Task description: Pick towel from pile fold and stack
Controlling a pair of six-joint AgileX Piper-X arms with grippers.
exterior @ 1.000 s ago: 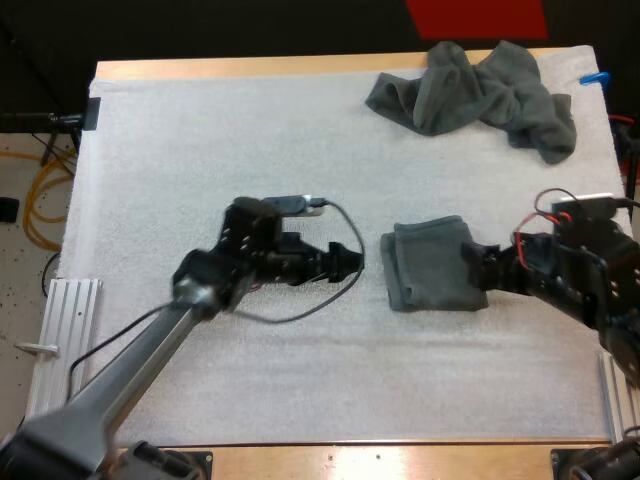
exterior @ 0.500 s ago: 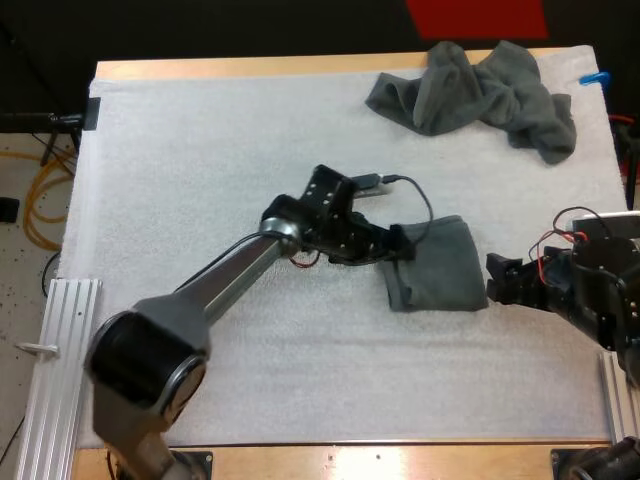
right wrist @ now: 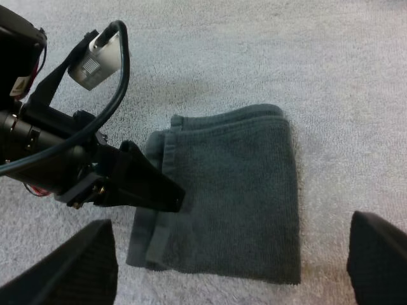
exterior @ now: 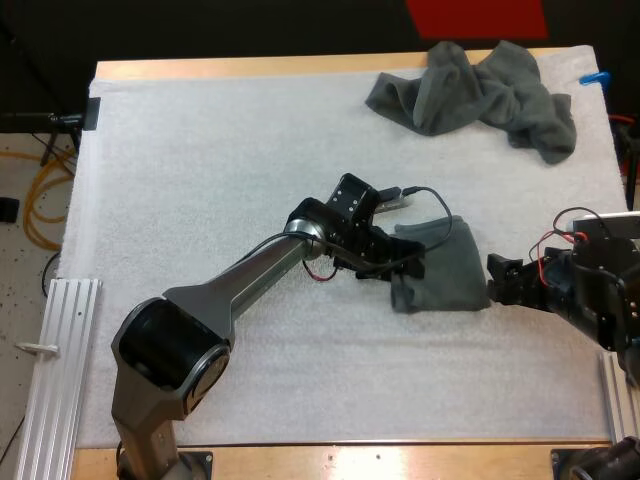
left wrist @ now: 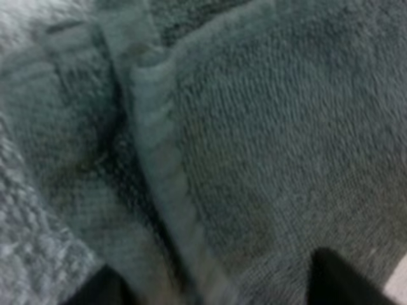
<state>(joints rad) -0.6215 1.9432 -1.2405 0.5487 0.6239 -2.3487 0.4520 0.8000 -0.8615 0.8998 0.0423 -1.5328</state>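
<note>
One folded towel (exterior: 455, 275), between left gripper's (exterior: 410, 268) jaws

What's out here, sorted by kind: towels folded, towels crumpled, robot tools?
Folded towel: 1
Crumpled towel heap: 1
Tools: 2, the left tool and the right tool
Total: 4
</note>
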